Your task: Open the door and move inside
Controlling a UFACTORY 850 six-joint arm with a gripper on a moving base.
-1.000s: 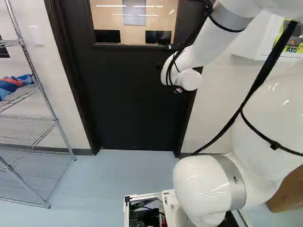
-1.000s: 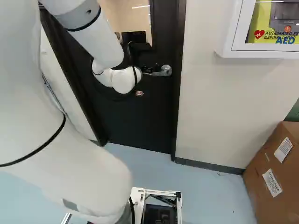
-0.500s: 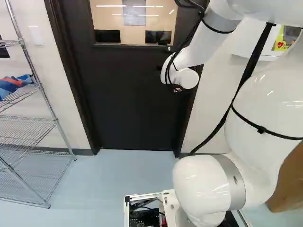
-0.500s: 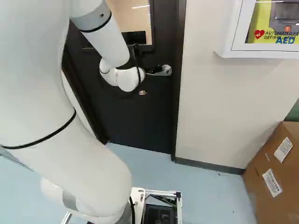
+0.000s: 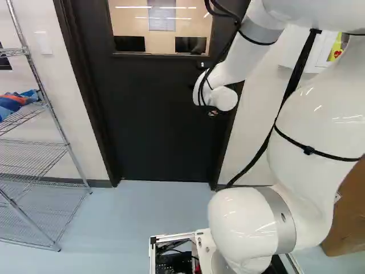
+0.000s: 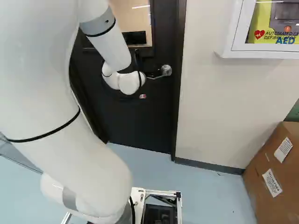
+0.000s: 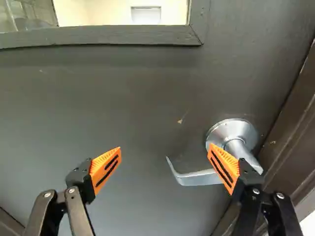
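Two fingers (image 7: 224, 169) stand spread, with nothing pinched between them. The lever handle (image 7: 199, 178) is ahead of the fingers: its free end lies across the gap, and its root passes behind the finger nearer the door frame (image 7: 290, 142). Contact between that finger and the lever cannot be confirmed. The door (image 7: 123, 108) is shut ahead of both fingers, with its window (image 7: 98, 12) above them. Change noted: the base has not moved; the arm (image 6: 110, 49) has shifted slightly, and its wrist (image 6: 130, 83) sits a little lower in the right base view. The dark part that covered a portion of the lever there has cleared it, leaving the lever in plain sight. Implication: the task appears to be at the alignment step, with the latch yet to be worked. Next, centre the fingers about the lever, advance, then close or press down. Caution: advancing on the present line may drive the nearer finger into the lever's root.
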